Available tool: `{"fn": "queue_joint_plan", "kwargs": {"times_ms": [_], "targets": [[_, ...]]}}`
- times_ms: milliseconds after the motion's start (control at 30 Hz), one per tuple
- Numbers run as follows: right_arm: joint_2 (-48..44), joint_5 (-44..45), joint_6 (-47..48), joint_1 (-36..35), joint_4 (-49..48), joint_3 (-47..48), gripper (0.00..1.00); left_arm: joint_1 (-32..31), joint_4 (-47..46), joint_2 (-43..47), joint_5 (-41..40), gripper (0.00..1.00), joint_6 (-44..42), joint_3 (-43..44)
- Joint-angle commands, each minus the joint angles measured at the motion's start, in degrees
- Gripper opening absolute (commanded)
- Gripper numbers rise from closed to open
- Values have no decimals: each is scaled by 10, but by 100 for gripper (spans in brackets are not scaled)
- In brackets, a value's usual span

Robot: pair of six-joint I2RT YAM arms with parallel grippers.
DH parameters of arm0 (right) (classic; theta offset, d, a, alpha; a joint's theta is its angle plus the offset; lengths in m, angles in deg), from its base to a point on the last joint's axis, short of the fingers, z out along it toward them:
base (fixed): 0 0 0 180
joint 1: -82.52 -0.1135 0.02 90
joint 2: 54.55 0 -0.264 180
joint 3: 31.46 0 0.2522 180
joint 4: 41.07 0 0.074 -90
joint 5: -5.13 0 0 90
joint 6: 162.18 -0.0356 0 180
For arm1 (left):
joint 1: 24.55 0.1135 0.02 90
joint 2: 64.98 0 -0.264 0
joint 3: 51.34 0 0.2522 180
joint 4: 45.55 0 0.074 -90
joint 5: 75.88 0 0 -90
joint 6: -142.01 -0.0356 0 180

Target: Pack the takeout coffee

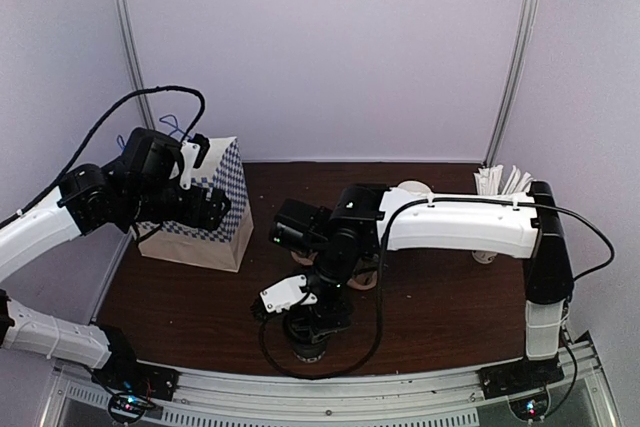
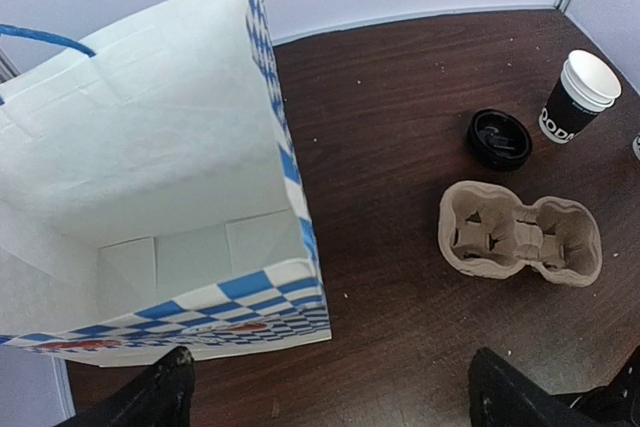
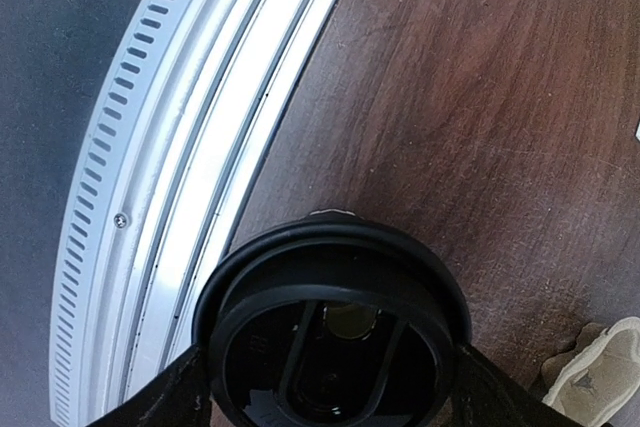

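The takeout coffee (image 1: pixel 308 351) stands near the table's front edge, in the middle. In the right wrist view its round black lid (image 3: pixel 330 297) fills the lower frame and hides the cup under it. My right gripper (image 3: pixel 330 379) is closing on the lid, one finger on each side; it points straight down in the top view (image 1: pixel 311 330). My left gripper (image 2: pixel 335 399) is open and empty. It hovers above the table by the front right corner of the open paper bag (image 2: pixel 150 127); in the top view (image 1: pixel 216 209) it is at the bag's (image 1: pixel 228 197) top.
The bag is white inside with blue checks outside. A cardboard cup carrier (image 2: pixel 520 237) lies right of it. A loose black lid (image 2: pixel 498 137) and a stack of white-rimmed black cups (image 2: pixel 578 97) are behind it. A cup of straws (image 1: pixel 497 185) stands back right. The metal table rail (image 3: pixel 190 127) is close to the coffee.
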Motion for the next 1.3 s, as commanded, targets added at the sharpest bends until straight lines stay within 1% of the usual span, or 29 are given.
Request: {"fn": "queue_joint_plan", "kwargs": {"times_ms": [0, 133, 267, 467, 600, 700, 867, 1000, 1133, 1267], "targets": [[11, -3, -12, -2, 12, 26, 79, 1, -4, -7, 18, 95, 5, 6], [14, -8, -14, -2, 21, 33, 70, 1, -4, -8, 21, 94, 5, 7], [0, -4, -18, -1, 33, 39, 65, 1, -4, -12, 22, 94, 0, 9], [-59, -4, -28, 26, 63, 22, 64, 1, 0, -20, 22, 94, -12, 24], [-114, 6, -35, 71, 78, -27, 63, 1, 0, -24, 20, 94, -18, 29], [-160, 11, -41, 122, 78, -76, 63, 1, 0, -28, 18, 94, -25, 33], [-226, 10, -53, 229, 81, -146, 63, 1, 5, -41, 14, 94, -34, 47], [-288, 24, -61, 326, 74, -219, 63, 2, 3, -52, 19, 94, -32, 53], [-354, 75, -67, 415, 51, -308, 63, 2, -4, -62, 19, 94, -30, 50], [-397, 79, -48, 526, 57, -368, 63, 2, -4, -71, 28, 93, -25, 47]]}}
